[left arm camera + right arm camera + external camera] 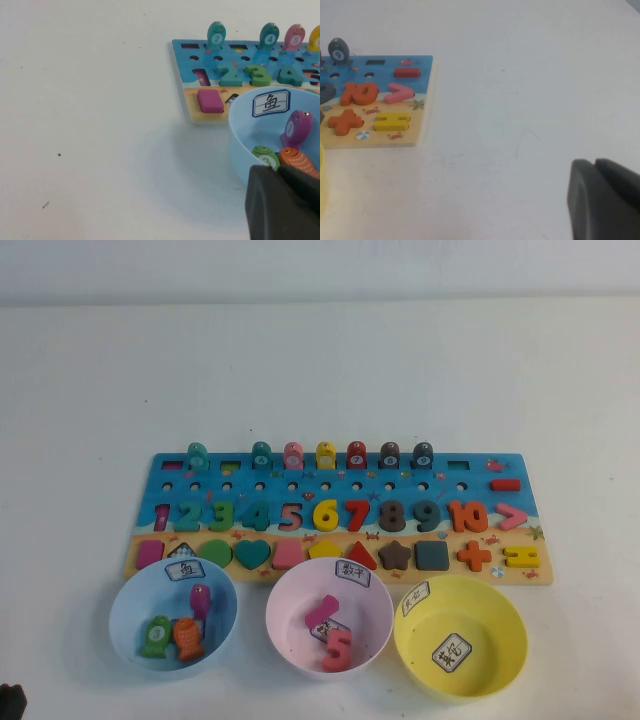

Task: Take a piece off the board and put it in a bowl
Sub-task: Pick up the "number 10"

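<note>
The orange "10" [468, 515] lies in its slot at the right of the numeral row on the blue board [340, 468]; it also shows in the right wrist view [360, 93]. The pale pink bowl [290, 612] stands in front of the board's middle and holds a pink "5" and another pink piece. My left gripper [278, 169] is shut and empty, parked at the table's near left by the light blue bowl [240, 145]; a bit of that arm shows in the high view [10, 702]. My right gripper [595, 162] is shut and empty, over bare table right of the board, outside the high view.
The light blue bowl [125, 615] holds three fish pieces. The yellow bowl [500, 625] stands at the right, empty. An orange plus sign [474, 555] and a yellow equals sign [522, 557] sit on the sandy strip. Fish pegs [326, 454] stand along the board's far edge.
</note>
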